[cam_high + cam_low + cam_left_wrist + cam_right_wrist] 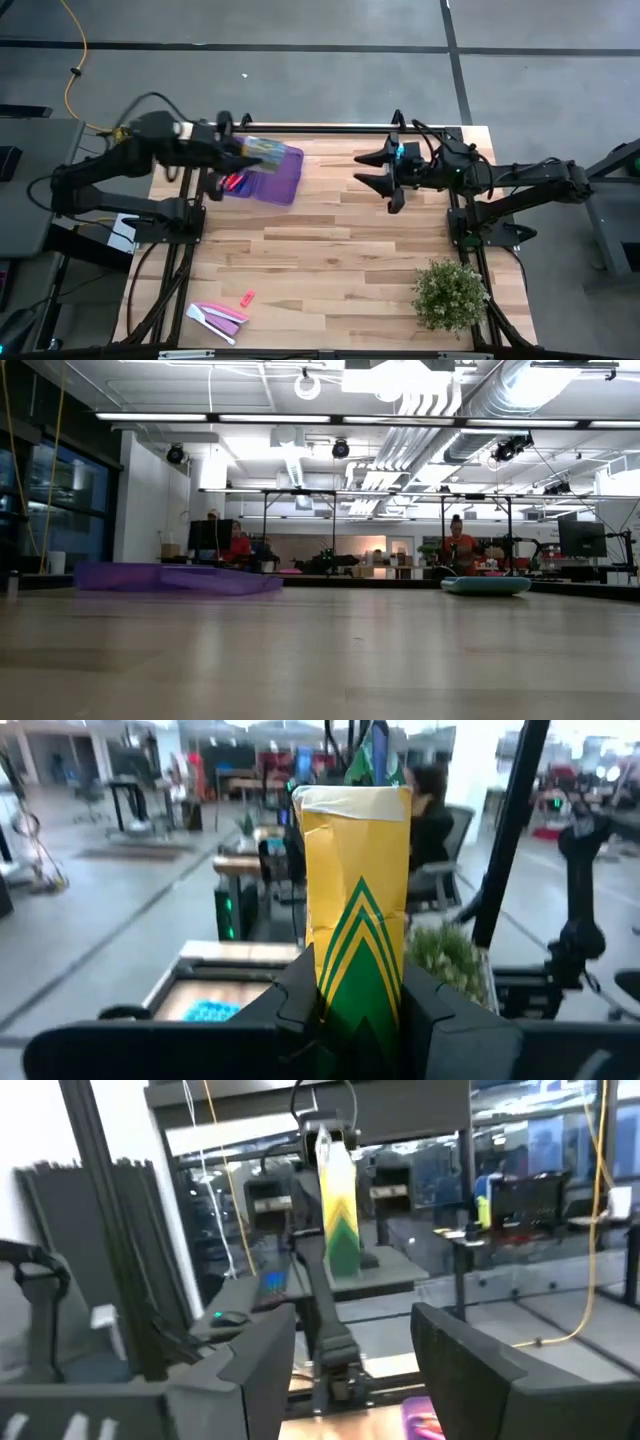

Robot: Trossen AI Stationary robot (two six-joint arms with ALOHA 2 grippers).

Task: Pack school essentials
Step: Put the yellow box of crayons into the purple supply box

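Observation:
My left gripper (pixel 240 150) is shut on the yellow-green crayon box (pixel 262 150), held in the air over a purple see-through case (pixel 278 182). The case lies flat on the table at the far left with a red piece (pixel 232 183) inside it. The right wrist view shows the crayon box (pixel 338 1200) from the front. My right gripper (pixel 360 169) hovers open at the far right, its fingers pointing toward the case with nothing between them. A pink and white piece (pixel 218 318) and a small pink piece (pixel 247 298) lie near the front left edge. My left gripper pinches the crayon box at its green end (pixel 358 982) between its two fingers (pixel 296 1002), one on each broad side. The fingers point level toward the table's right and lie across the box. The box sticks straight up above the fingers, clear of the case and the table.
A small bushy plant (pixel 450 295) stands at the near right corner. Black frame rails (pixel 186 250) run along both sides of the table. Bare wood (pixel 330 260) lies in the middle. The low view shows the purple case (pixel 180 578) low on the table.

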